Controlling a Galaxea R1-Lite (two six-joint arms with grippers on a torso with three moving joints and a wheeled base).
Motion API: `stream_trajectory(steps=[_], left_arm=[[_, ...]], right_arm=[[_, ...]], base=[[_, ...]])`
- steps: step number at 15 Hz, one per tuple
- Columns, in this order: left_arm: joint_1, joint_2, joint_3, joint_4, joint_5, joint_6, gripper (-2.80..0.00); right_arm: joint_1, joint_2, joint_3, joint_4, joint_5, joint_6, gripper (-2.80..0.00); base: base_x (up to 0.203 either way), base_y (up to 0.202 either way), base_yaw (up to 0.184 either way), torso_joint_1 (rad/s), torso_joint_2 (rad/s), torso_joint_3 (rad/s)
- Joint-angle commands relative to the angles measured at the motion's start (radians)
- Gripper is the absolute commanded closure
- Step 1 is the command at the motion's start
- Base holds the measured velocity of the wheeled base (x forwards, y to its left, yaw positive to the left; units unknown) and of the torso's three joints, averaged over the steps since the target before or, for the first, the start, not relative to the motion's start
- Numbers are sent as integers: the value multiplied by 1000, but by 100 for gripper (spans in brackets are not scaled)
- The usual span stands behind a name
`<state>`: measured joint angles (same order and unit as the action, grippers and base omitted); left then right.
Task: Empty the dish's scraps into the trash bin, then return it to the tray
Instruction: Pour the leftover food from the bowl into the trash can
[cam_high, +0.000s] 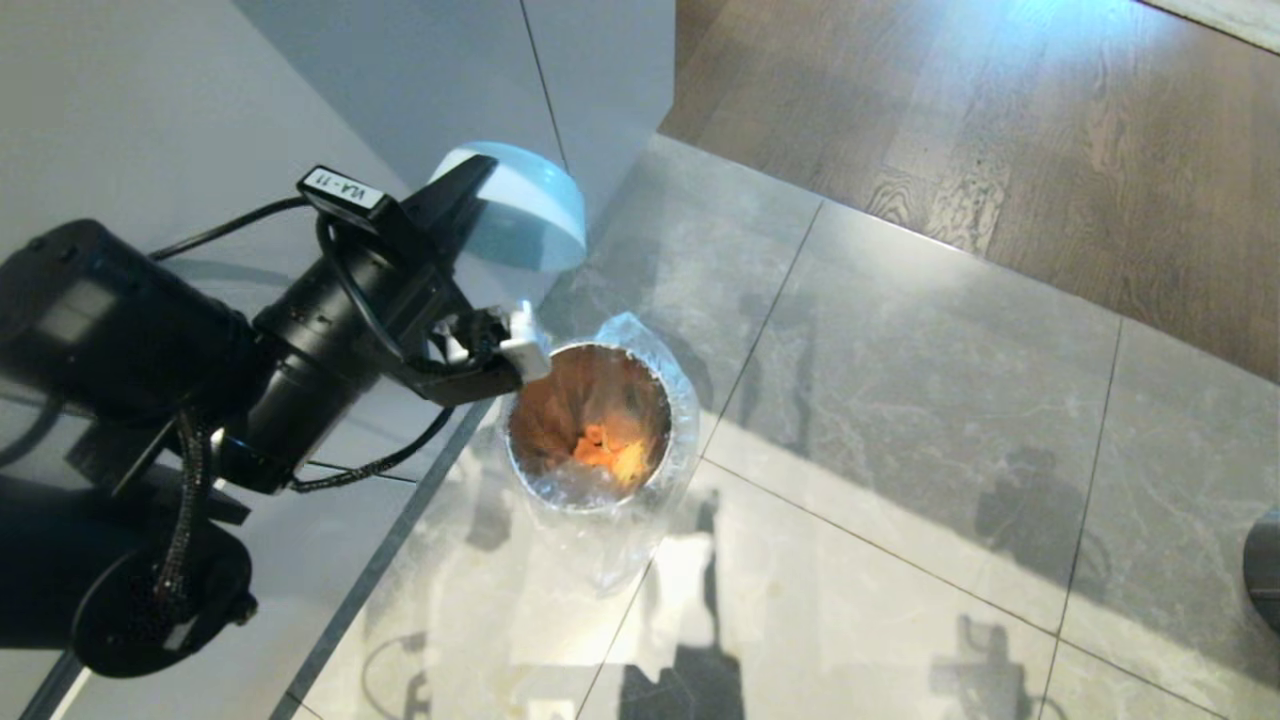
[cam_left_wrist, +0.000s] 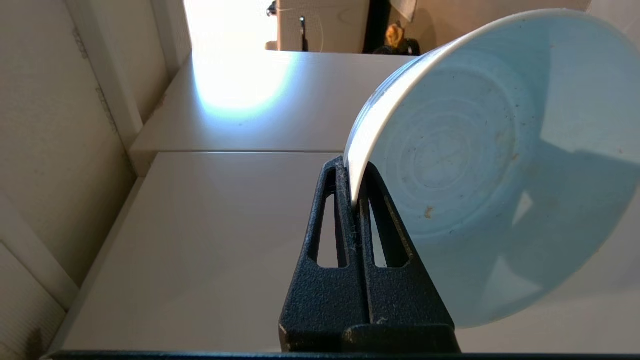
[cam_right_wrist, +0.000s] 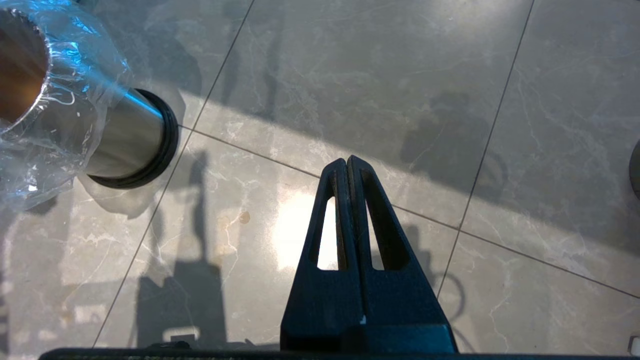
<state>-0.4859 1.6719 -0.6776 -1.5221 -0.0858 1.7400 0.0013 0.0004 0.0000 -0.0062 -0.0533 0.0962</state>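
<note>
left tool (cam_left_wrist: 356, 200) | pinching dish (cam_left_wrist: 480, 160) rim (tipped) | scraps (cam_high: 612, 452) in trash bin (cam_high: 600, 330)

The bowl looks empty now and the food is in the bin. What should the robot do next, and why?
Probably carry the dish back toward the tray, which is out of view. The left gripper pinches its rim, its inside shows only specks, and the scraps already lie in the trash bin.

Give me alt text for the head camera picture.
The left pincer holds a small round light blue bowl by its rim, tipped beside a small round bin with clear plastic liner, orange scraps lying inside. Grey floor tiles surround it.
</note>
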Motion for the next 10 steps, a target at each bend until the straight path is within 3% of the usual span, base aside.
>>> stream_trajectory(steps=[1, 4, 7, 10], left_arm=[[-16, -6, 26, -48, 7, 9, 0], [-29, -2, 95, -48, 54, -38, 0], [-19, -3, 196, -48, 137, -230, 0], [33, -29, 266, -48, 163, -420, 0]], right_arm=[[0, 0, 0, -1, 0, 0, 0], [0, 0, 0, 0, 0, 0, 0], [0, 0, 0, -1, 0, 0, 0], [0, 0, 0, 0, 0, 0, 0]], base=[[0, 0, 0, 0, 0, 0], [0, 0, 0, 0, 0, 0], [0, 0, 0, 0, 0, 0], [0, 0, 0, 0, 0, 0]])
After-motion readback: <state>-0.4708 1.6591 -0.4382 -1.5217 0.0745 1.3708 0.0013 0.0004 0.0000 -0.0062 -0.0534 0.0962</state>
